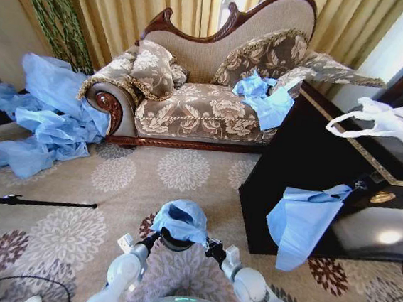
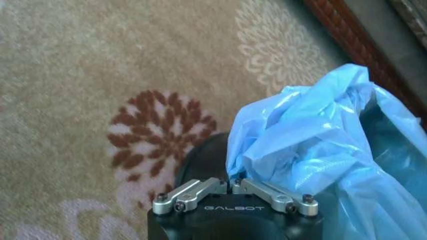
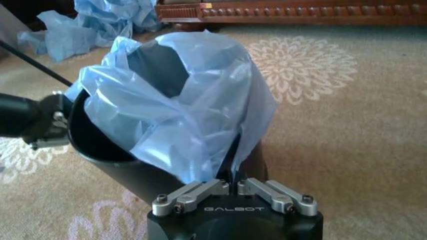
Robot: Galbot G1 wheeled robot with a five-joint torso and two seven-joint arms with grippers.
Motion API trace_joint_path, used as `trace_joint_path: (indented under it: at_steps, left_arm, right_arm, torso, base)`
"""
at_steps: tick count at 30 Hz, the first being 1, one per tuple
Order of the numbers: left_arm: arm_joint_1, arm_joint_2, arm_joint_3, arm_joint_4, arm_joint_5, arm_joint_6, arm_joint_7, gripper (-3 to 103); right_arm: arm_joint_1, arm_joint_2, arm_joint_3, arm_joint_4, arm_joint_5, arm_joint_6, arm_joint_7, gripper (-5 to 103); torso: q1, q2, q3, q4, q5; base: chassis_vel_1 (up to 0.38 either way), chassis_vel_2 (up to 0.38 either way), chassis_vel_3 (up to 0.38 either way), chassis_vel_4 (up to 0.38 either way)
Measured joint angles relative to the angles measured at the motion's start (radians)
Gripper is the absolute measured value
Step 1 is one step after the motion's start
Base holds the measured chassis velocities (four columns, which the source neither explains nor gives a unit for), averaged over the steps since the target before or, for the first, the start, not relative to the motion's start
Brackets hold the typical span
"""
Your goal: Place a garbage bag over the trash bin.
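Two grippers of mine sit at the trash bin (image 1: pixel 175 243), one on each side of its rim, on the flowered carpet (image 1: pixel 112 185) just in front of my body. The garbage bag (image 1: pixel 180 220) lies bunched over the top of the bin, covering most of the mouth, with a strip of black rim showing under it toward me. From my right wrist I see the bag's opening gaping upward and a loose flap hanging down the bin's outer wall. My right gripper (image 3: pixel 233 186) has its jaws together on the lower edge of that flap, right against the bin's side. My left gripper (image 2: pixel 230 186) has its jaws together too, pinching the bag's edge at the rim on the other side.

One sofa (image 1: pixel 215 88) stands well beyond the bin, with one crumpled blue plastic sheet (image 1: pixel 264 96) on its seat. One big heap of blue plastic (image 1: pixel 44 118) spreads on the floor beside the sofa's arm. One dark cabinet (image 1: pixel 307 168) stands on my right, near the bin but apart from it; one blue bag (image 1: pixel 302 221) hangs down its front and one white bag with loop handles (image 1: pixel 397 123) lies on top. One thin black rod (image 1: pixel 32 201) lies on the carpet to my left.
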Motion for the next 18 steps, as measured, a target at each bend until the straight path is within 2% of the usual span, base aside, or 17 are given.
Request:
trace_joint_path:
  at_steps: [9, 18]
  left_arm:
    - [0.014, 0.008, -0.037, -0.017, -0.022, 0.001, 0.0, 0]
    - [0.147, 0.007, -0.037, -0.111, -0.004, 0.026, 0.002, 0]
  right_arm:
    - [0.002, 0.009, -0.011, -0.02, -0.004, 0.008, 0.015, 0]
    - [-0.015, 0.002, -0.043, 0.021, 0.015, -0.01, 0.092, 0]
  torso:
    - [0.0, 0.0, 0.0, 0.0, 0.0004]
    - [0.0, 0.0, 0.0, 0.0003, 0.0005]
  base:
    - [0.0, 0.0, 0.0, 0.0]
    - [0.0, 0.0, 0.0, 0.0]
